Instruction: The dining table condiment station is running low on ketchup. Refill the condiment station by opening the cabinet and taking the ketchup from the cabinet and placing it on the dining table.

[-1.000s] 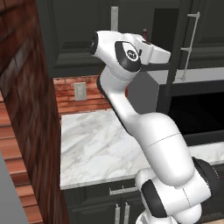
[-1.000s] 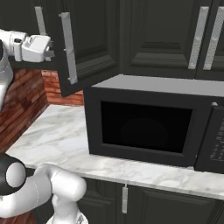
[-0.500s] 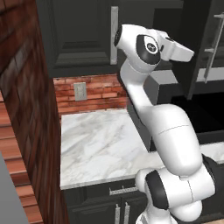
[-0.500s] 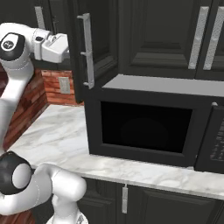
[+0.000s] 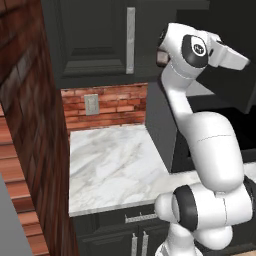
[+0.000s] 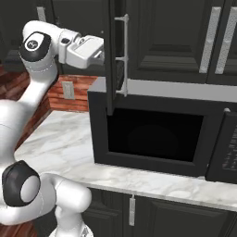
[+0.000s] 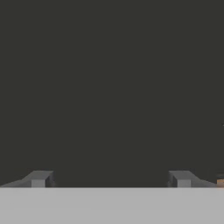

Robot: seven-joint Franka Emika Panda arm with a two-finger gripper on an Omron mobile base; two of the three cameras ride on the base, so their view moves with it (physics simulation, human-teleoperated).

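Observation:
The cabinet (image 6: pixel 112 55) has one dark door swung out, seen edge-on with its silver bar handle (image 6: pixel 124 55) facing right. My gripper (image 6: pixel 101 50) sits just left of that door edge at handle height. In the hand view the gripper (image 7: pixel 110 179) is open, its fingertips (image 7: pixel 39 178) wide apart with nothing between them, facing a flat dark surface. A small red-brown thing with a pale band, apparently the ketchup (image 5: pixel 161 56), peeks out behind my wrist inside the cabinet. The other cabinet door (image 5: pixel 95 35) stays shut. The dining table is out of view.
A black microwave (image 6: pixel 152 134) stands on the marble counter (image 5: pixel 110 160) under the cabinet. A brick backsplash (image 5: pixel 115 102) with an outlet runs behind, and a brick wall (image 5: pixel 30 125) closes the left side. More shut cabinet doors (image 6: pixel 185 41) hang to the right.
My arm has swung to the right and the cabinet door has swung further open with it. The jaws stayed open throughout.

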